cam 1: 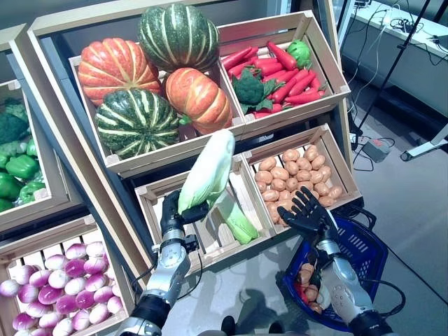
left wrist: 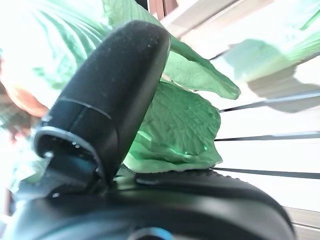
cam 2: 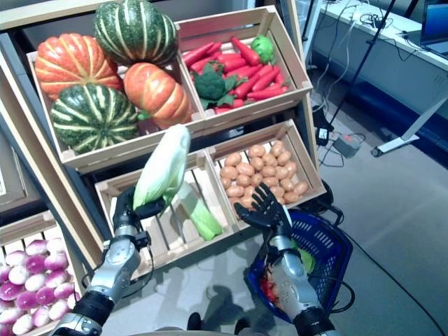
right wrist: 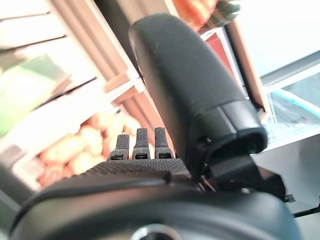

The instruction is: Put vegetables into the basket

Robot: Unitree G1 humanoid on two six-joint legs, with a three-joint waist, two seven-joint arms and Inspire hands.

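Left hand is clenched on the base of a cabbage, its long axis tilted up and to the right above the slatted crate. The blue basket sits low to the right, well apart, already holding some vegetables. Right hand, fingers spread and empty, hovers at the basket's far rim, between the cabbage and the drop spot. A second cabbage lies in the crate.

readable text: none in any view
wooden crates: bare wood, no lettering or signs to be made out
blue basket: no label showing
vegetables: no stickers or tags to be seen
numbers: none
desk items at the far right: too small to tell whether they bear any print
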